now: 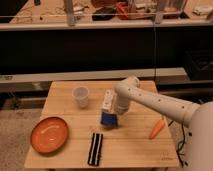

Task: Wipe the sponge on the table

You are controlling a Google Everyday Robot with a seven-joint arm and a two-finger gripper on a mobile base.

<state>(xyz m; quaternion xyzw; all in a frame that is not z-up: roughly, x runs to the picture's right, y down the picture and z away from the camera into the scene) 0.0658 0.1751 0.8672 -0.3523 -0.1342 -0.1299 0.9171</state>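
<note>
Camera view: a small blue rectangular soft sponge [108, 120] is seen clasped at the tip of the white two-finger gripper [109, 115] and is set against the light wooden plank-top table [135, 145], near the translucent plastic cup [80, 96], to its front right. A round orange plate [49, 134] is placed front left of the cup, a flat black-and-white striped strip [95, 148] is laid in front of it, and an orange carrot [157, 128] is laid well to its right.

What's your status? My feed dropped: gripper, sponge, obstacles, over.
Gripper over table centre, directly above sponge. Sponge at table surface, contact unclear. Striped strip and cup close by; carrot, plate farther off.
</note>
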